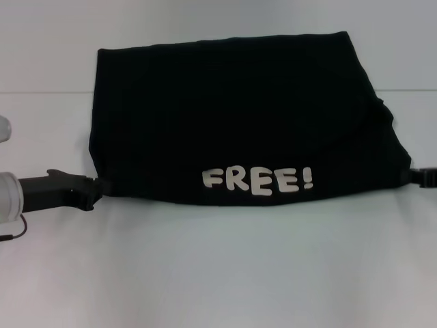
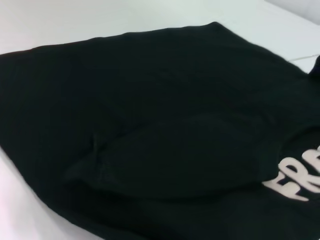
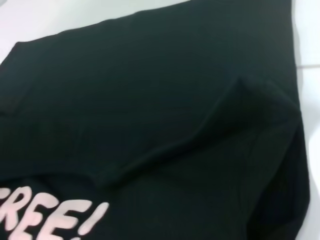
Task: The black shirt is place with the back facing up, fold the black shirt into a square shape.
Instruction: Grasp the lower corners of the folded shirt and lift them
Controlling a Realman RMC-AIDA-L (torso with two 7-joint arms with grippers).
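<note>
The black shirt (image 1: 239, 116) lies across the white table, folded over so the white "FREE!" lettering (image 1: 258, 181) faces up along its near edge. My left gripper (image 1: 97, 188) meets the shirt's near left corner and is shut on the cloth there. At the near right corner my right gripper (image 1: 414, 176) is shut on the cloth, and the corner is drawn to a point toward it. The near edge sags slightly between the two. Both wrist views are filled by the shirt (image 2: 150, 125) (image 3: 150, 100), with a ridge of folded cloth and part of the lettering (image 2: 297, 182) (image 3: 47, 215).
The white table (image 1: 218, 273) stretches in front of the shirt toward me and behind it. A faint seam line crosses the table behind the shirt. Nothing else lies on the surface.
</note>
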